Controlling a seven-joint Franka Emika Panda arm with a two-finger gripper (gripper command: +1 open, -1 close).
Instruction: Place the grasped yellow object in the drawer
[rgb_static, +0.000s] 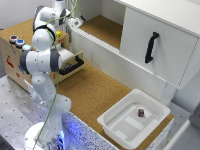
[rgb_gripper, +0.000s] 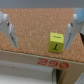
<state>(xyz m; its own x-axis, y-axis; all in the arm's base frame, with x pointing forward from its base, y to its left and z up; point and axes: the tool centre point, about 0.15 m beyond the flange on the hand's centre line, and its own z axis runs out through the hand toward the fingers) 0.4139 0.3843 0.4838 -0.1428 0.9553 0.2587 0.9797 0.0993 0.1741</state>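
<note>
Yellow object (rgb_gripper: 55, 42) is lying unheld on cork (rgb_gripper: 30, 20) between released fingers (rgb_gripper: 9, 31); centred closing is being advised before the drawer (rgb_static: 76, 55).

The exterior view looks down from high and well back, taking in the white robot arm (rgb_static: 42, 65) at frame left, the cork-topped counter (rgb_static: 95, 92) and the plywood box (rgb_static: 12, 57). The wrist view faces close down onto cork and a small yellow cube (rgb_gripper: 56, 42). Both views share cork surface.
</note>
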